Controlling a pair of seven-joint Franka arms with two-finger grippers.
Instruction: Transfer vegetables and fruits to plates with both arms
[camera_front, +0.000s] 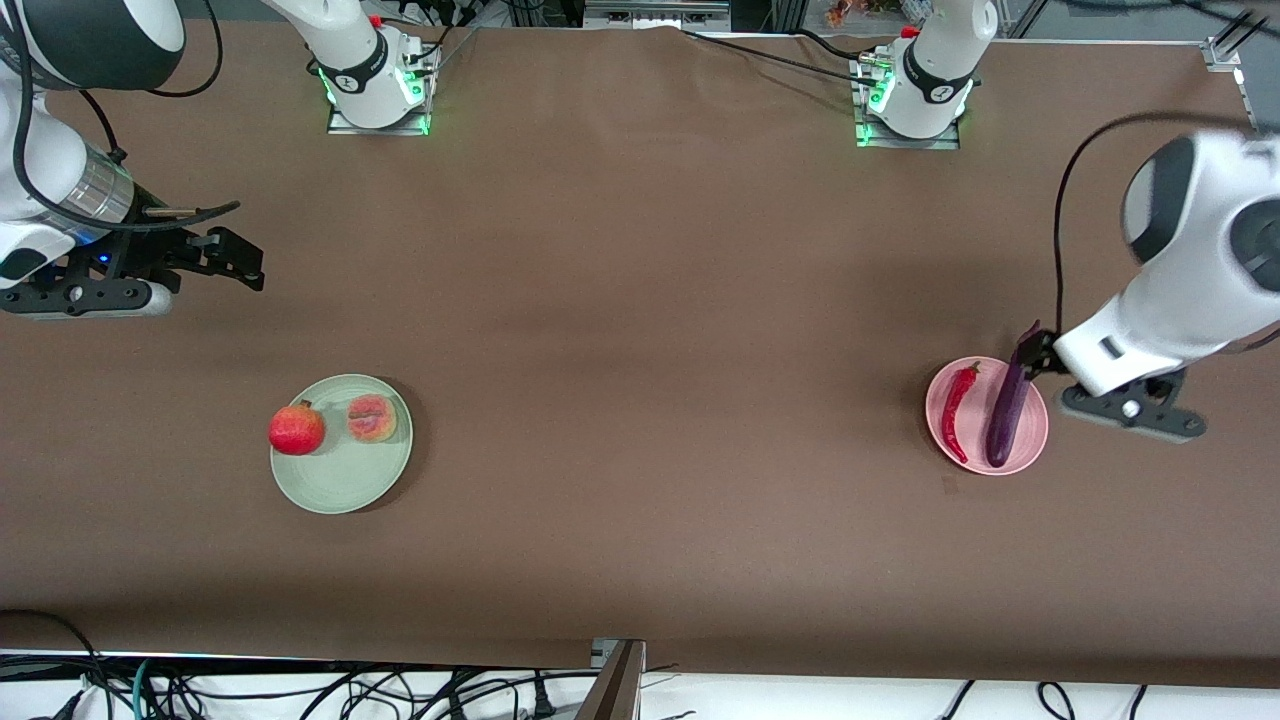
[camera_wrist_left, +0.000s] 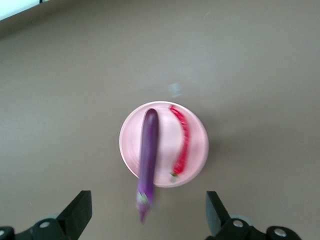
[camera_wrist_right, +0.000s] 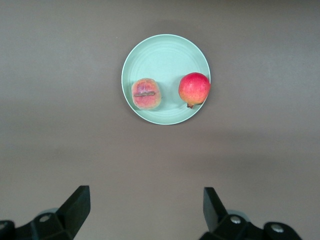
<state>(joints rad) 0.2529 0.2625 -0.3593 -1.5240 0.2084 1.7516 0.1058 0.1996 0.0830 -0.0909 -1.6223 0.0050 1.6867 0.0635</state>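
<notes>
The purple eggplant (camera_front: 1006, 412) and the red chili (camera_front: 959, 411) lie side by side on the pink plate (camera_front: 979, 425) toward the left arm's end of the table. The eggplant's stem end juts over the rim. My left gripper (camera_front: 1035, 350) hangs open high above that stem end. In the left wrist view the eggplant (camera_wrist_left: 149, 150) and chili (camera_wrist_left: 183, 142) rest on the pink plate (camera_wrist_left: 131, 145), and the gripper (camera_wrist_left: 147, 210) holds nothing. The pomegranate (camera_front: 296, 428) and peach (camera_front: 372, 418) sit on the green plate (camera_front: 340, 482). My right gripper (camera_front: 240, 268) is open, raised over bare table.
The right wrist view shows the green plate (camera_wrist_right: 165, 55) with the peach (camera_wrist_right: 146, 93) and pomegranate (camera_wrist_right: 194, 88), and the open gripper (camera_wrist_right: 145, 210). The arm bases (camera_front: 375, 80) stand at the table's edge farthest from the front camera. Cables (camera_front: 300, 690) and a metal bracket (camera_front: 615, 680) lie along the nearest edge.
</notes>
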